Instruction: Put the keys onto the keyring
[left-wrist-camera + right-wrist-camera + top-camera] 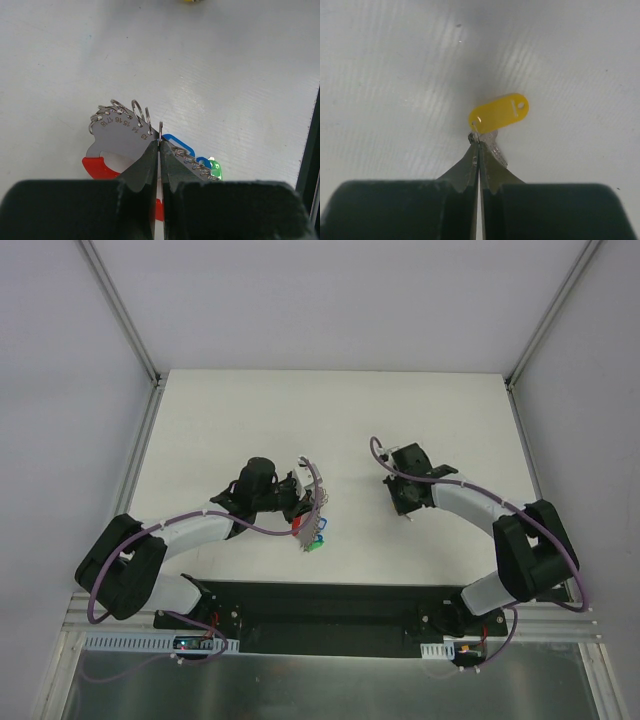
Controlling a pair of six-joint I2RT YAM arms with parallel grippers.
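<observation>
My left gripper [303,502] [160,143] is shut on a thin metal ring [160,129] of the keyring. The ring joins a grey numbered plate [122,136] that carries several small rings, and a red loop band [100,167]. Blue-capped keys [178,143] and a green-capped key [215,169] lie right of the fingers; they show in the top view [316,540] too. My right gripper [405,502] [478,145] is shut on the small wire ring of the yellow-capped key [499,114], whose silver blade [495,148] lies beside the right finger. In the top view that key is mostly hidden under the gripper.
The white table [330,420] has raised rails at the left [140,455] and right [530,455] edges. A black base strip [330,605] runs along the near edge. A bit of yellow [190,1] shows at the top edge of the left wrist view.
</observation>
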